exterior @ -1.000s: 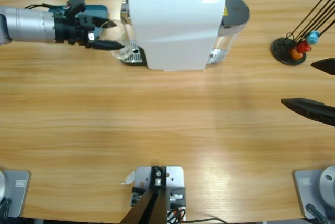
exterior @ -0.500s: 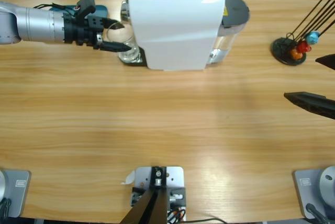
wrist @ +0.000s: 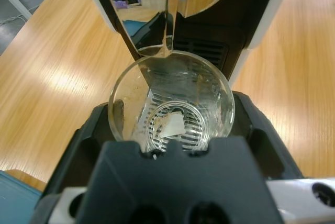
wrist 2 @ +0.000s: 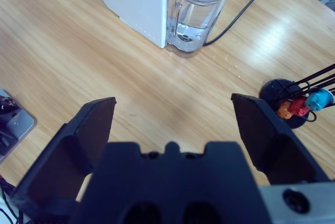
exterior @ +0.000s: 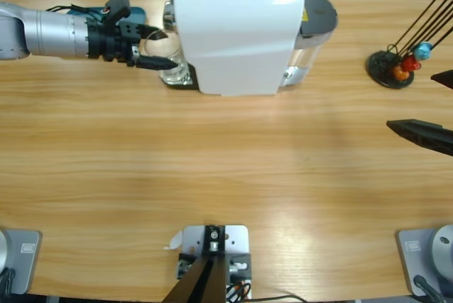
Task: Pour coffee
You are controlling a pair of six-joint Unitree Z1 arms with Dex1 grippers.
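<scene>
A small clear glass tumbler (wrist: 172,82) stands on the metal drip grate under the spout of the white coffee machine (exterior: 233,34). The grate shows through its bottom, and no coffee is visible in it. My left gripper (wrist: 172,111) is closed on the glass, with one black jaw on each side against its wall. In the high view the left gripper (exterior: 168,49) reaches in from the left to the glass (exterior: 177,71). My right gripper (wrist 2: 172,106) is wide open over bare wood, holding nothing. It shows at the right edge of the high view (exterior: 414,101).
The machine's clear water tank (wrist 2: 196,14) sits at its right end with a black cable behind it. A black capsule stand (exterior: 396,66) with blue, red and orange capsules is at the back right. A teal object (exterior: 131,14) lies behind the left arm.
The left gripper has moved right toward the machine, carrying the glass in its jaws. The right gripper has drawn back slightly toward the right edge.
</scene>
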